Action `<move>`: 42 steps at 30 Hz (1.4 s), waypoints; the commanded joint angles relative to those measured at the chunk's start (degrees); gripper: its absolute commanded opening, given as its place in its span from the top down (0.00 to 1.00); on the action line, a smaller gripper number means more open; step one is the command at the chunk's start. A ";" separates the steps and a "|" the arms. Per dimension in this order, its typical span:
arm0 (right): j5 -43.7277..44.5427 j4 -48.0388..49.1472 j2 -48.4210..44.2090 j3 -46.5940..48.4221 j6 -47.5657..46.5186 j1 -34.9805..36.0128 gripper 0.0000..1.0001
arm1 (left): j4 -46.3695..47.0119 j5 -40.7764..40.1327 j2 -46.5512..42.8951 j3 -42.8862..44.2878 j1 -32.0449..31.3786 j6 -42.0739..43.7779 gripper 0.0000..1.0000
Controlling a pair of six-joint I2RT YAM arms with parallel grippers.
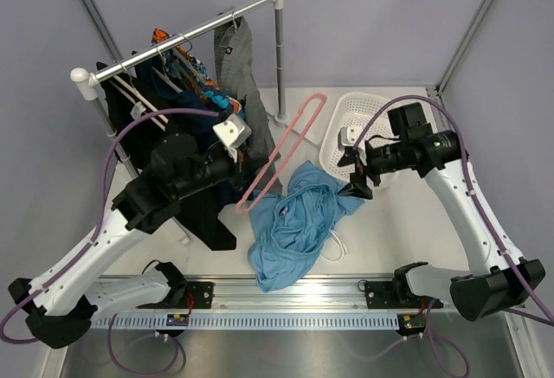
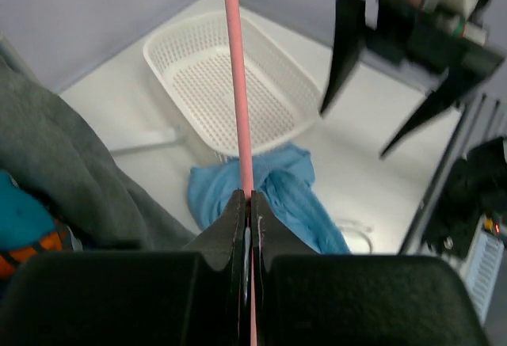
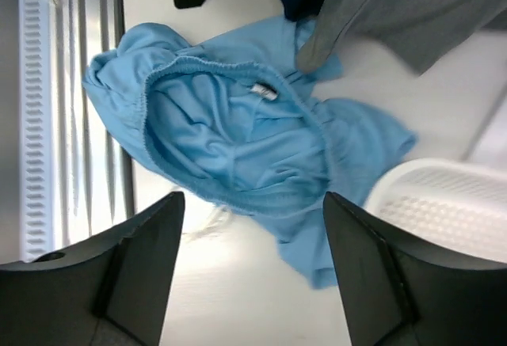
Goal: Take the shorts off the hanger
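Light blue shorts (image 1: 296, 222) off the hanger, crumpled in a heap on the table (image 1: 389, 240), directly beneath the right hand (image 1: 357, 175) and a little beyond and below the tip of the left hand (image 2: 247, 207). Waistband gaping upward in the right wrist view, small label inside it, white drawstring (image 1: 338, 244) trailing from the edge of the heap on the right hand's side. Right hand above the cloth, fingers (image 3: 135, 271) spread wide apart, nothing between them, no contact with the shorts. Left hand clamped tight on the pink hanger (image 1: 281, 149), thin bar pinched between the two fingers, bare of any garment, tilted and running away from that hand toward the white basket (image 1: 359, 123). Basket just beyond the right hand, beside the blue heap. Grey shorts (image 1: 235, 58) hanging from the rail (image 1: 190, 32), just beside the left hand, lower edge draped near the far side of the blue heap. Black and patterned clothes (image 1: 186, 71) on the same rail, behind the left hand.
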 commanded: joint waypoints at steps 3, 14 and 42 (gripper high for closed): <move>-4.48 -31.46 -1.25 10.74 -33.50 -0.51 0.17 | -19.66 9.61 -2.61 1.60 0.03 6.63 1.00; -1.76 -26.36 5.05 25.42 -26.76 6.24 0.13 | -24.77 13.21 0.99 1.69 -0.14 11.63 1.00; 3.97 -17.31 15.70 19.97 -12.96 17.86 0.99 | -18.36 15.16 0.91 0.90 -1.55 13.76 1.00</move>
